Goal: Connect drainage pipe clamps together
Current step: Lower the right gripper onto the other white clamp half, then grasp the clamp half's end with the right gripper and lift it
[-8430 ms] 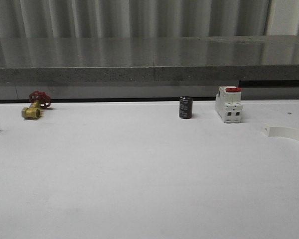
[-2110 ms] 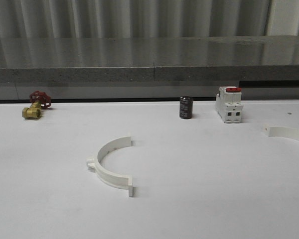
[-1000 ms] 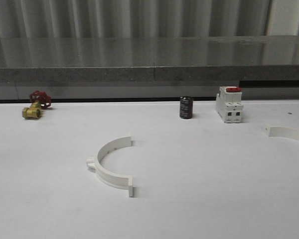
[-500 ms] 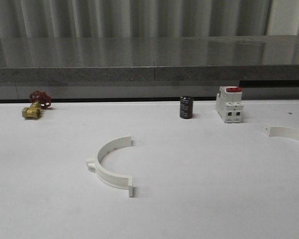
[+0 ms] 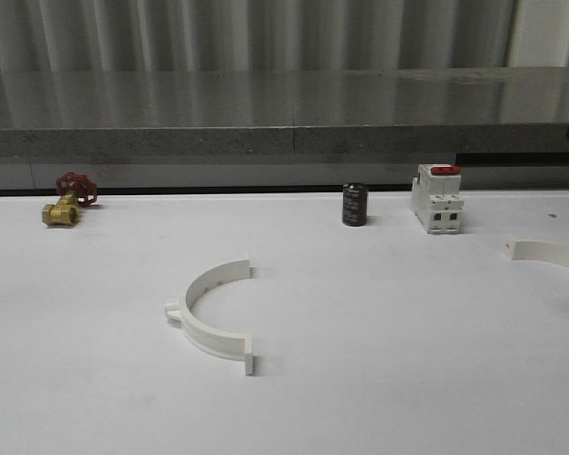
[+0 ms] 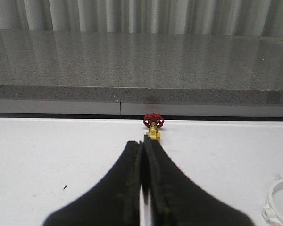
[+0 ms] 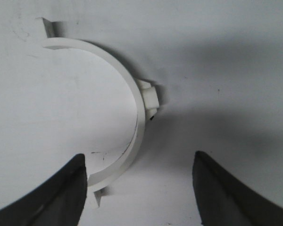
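**Right pincer poised over the far-right clamp half; the other half lies mid-worktop**

Two drainage pipe clamp halves are seen well apart on the white worktop (image 5: 379, 379). The left clamp half (image 5: 209, 313) lies flat near the middle, its open side turned toward the robot's right and its lug pointing left. The right clamp half (image 5: 548, 252) lies at the worktop's right edge, cut off by the frame in the front view.

In the right wrist view that same band (image 7: 125, 101) is looked down on from above, and the right pincer (image 7: 139, 188) is spread wide and holds nothing. One end tab (image 7: 95, 195) lies just beside the finger (image 7: 52, 197) on that side, while the outer lug (image 7: 148, 96) sits further out along the arc, ahead of the gap. The band is judged to lie partly between the fingers but off-centre, so a small shift toward the arc is likely needed before closing.

The left pincer (image 6: 142, 169) is pressed closed on nothing and points toward the brass valve with the red handle (image 6: 153, 127); an edge of the left clamp half (image 6: 276, 205) shows beside it.

The right arm is plainly nearer its half. The gap between the halves is given by the front view, whereas the lug, tab and finger alignment are given by the right wrist view. A black capacitor (image 5: 354, 205) and a white breaker (image 5: 434, 199) stand behind, clear of both halves.
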`<action>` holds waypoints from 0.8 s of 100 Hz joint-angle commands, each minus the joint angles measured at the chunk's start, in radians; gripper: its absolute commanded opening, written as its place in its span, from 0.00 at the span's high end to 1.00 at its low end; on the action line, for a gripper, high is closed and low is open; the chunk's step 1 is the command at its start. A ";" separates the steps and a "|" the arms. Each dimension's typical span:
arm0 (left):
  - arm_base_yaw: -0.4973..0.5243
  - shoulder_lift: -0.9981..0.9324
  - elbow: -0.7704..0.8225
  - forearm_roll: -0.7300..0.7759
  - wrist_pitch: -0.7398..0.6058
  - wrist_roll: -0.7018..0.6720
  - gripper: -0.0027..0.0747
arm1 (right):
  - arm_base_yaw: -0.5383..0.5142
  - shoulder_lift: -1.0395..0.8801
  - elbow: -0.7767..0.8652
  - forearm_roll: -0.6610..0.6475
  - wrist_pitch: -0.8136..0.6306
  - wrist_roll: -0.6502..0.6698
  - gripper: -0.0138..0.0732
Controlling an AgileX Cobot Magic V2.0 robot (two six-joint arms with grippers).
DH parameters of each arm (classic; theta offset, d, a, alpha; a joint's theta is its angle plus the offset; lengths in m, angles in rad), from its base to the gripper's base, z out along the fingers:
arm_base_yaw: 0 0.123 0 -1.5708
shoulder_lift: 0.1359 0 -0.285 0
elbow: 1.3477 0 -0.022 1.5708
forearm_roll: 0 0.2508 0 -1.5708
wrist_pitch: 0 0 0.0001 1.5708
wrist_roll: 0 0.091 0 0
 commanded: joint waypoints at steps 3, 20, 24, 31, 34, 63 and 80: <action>0.002 0.009 -0.028 -0.009 -0.082 0.000 0.99 | -0.003 0.023 -0.069 0.001 0.031 -0.001 0.28; 0.002 0.009 -0.028 -0.009 -0.082 0.000 0.99 | -0.010 0.106 -0.101 0.016 0.036 -0.001 0.28; 0.002 0.009 -0.028 -0.009 -0.082 0.000 0.99 | -0.010 0.118 -0.106 0.016 0.031 -0.001 0.28; 0.002 0.009 -0.028 -0.009 -0.082 0.000 0.99 | -0.010 0.138 -0.118 0.016 0.026 -0.001 0.28; 0.002 0.009 -0.028 -0.009 -0.082 0.000 0.99 | -0.010 0.148 -0.123 0.016 0.023 -0.001 0.28; 0.002 0.009 -0.028 -0.009 -0.082 0.000 0.99 | -0.013 0.206 -0.149 0.015 -0.005 -0.001 0.29; 0.002 0.009 -0.028 -0.009 -0.082 0.000 0.99 | -0.013 0.206 -0.149 0.015 -0.018 -0.001 0.51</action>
